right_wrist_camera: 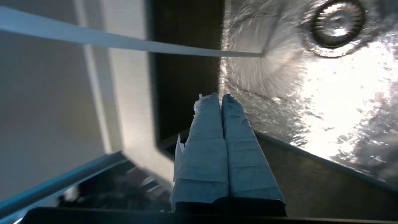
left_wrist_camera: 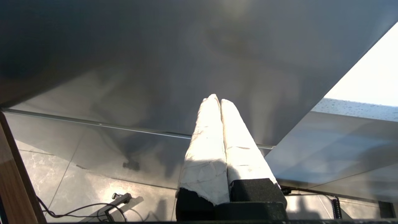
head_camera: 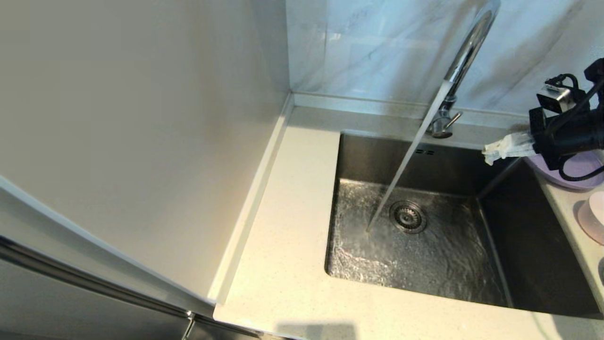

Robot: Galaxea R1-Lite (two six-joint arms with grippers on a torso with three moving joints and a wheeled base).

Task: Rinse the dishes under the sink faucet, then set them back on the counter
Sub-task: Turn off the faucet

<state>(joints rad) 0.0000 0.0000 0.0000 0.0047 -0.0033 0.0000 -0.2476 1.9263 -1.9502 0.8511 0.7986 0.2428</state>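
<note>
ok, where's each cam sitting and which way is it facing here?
Head: on the robot's head, looking down at the sink, running faucet and counter; right end effector enters at the right edge.
Left wrist: behind the shut left end effector, parked low, facing a grey cabinet panel and floor tiles.
Right wrist: behind the shut, empty right end effector, facing into the wet sink.
Shared: head and right wrist both show the drain strainer and the water stream.

Right pincer point(head_camera: 490, 153) closed, empty, left pincer point(left_wrist_camera: 217, 101) closed, parked
</note>
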